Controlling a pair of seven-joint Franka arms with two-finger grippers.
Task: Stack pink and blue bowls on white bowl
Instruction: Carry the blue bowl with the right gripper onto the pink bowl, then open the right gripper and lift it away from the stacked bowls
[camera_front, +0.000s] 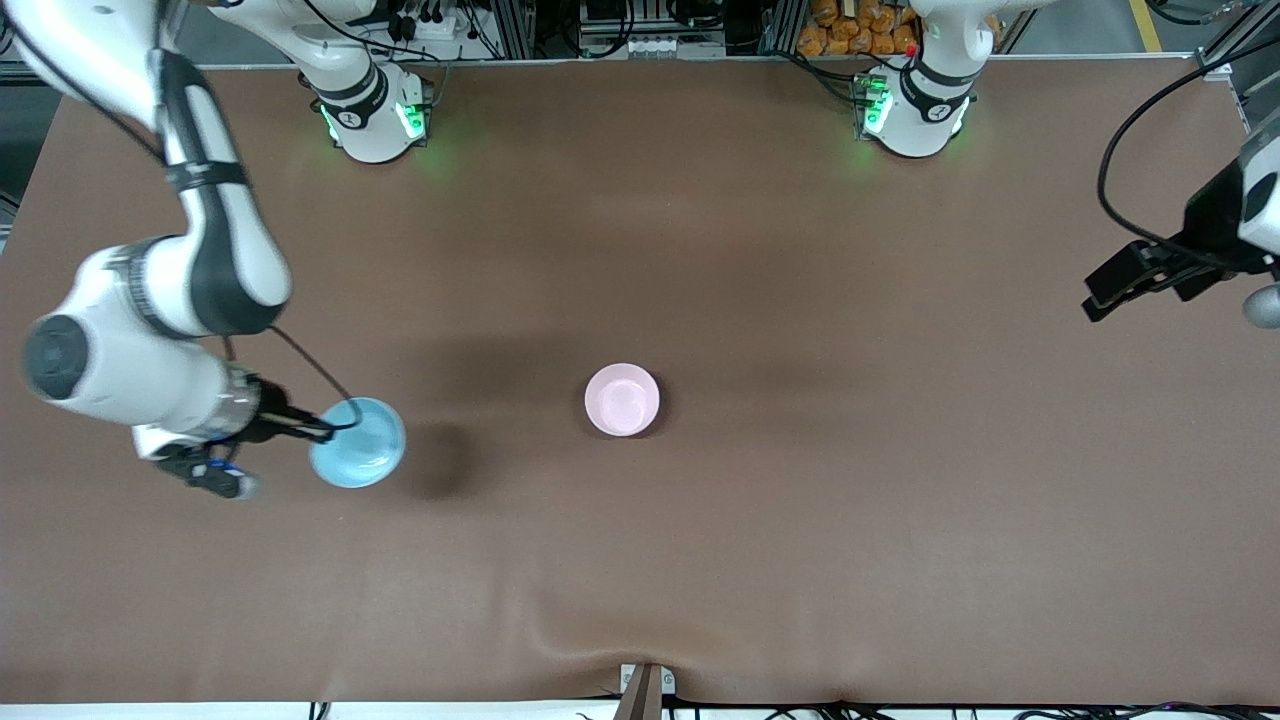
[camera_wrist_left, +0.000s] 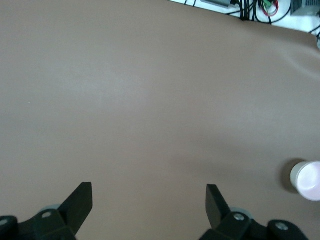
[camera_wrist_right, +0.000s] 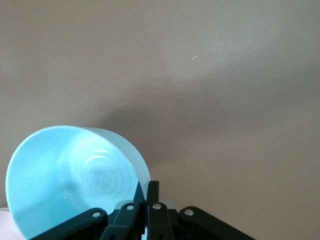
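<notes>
**Blue bowl in the right gripper, pink bowl at mid-surface**

At the right arm's end of the brown surface (camera_front: 700, 560), the right gripper (camera_front: 318, 431) has its fingers (camera_wrist_right: 152, 197) pinched together on the rim of the blue bowl (camera_front: 358, 442). The bowl hangs tilted in the air above the surface, its opening turned partly sideways, and casts a dark shadow on the surface beside it.

Near the middle of the surface stands the pink bowl (camera_front: 622, 400), upright and well apart from both grippers. In the front view it is hard to tell whether another bowl sits beneath it.

Toward the left arm's end, the left gripper (camera_wrist_left: 149, 199) hangs over bare surface with its fingers (camera_wrist_left: 80, 200) spread wide, holding nothing. Its wrist view shows the pink bowl (camera_wrist_left: 307, 180) at the edge.
</notes>
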